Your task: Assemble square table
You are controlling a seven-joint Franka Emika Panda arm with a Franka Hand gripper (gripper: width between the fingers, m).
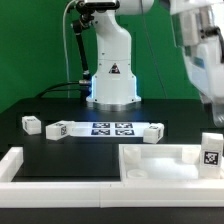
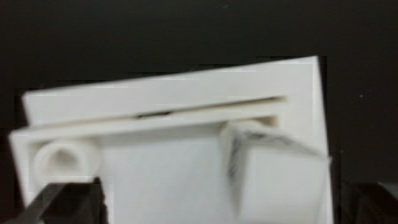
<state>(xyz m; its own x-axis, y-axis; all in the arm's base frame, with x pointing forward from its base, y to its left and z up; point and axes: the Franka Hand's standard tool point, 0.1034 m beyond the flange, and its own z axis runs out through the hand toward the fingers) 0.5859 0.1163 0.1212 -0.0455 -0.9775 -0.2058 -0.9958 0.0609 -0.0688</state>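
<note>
A robotics lab: white robot arm base [image 1: 112,70] at upper centre, matte black tabletop [image 1: 80,150], green backdrop [image 1: 30,50] upper left, thin flat white marker board [image 1: 112,128] with tags mid-frame.

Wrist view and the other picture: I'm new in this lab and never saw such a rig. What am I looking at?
A white robot arm stands at the back of a black table; its claw hangs open at the exterior view's right, holding nothing. That picture comes from a camera off the arm; the other from one on the wrist, looking down at the panel. On the table lie that rimmed panel, short legs, a marker board and, in front, white bars.
</note>
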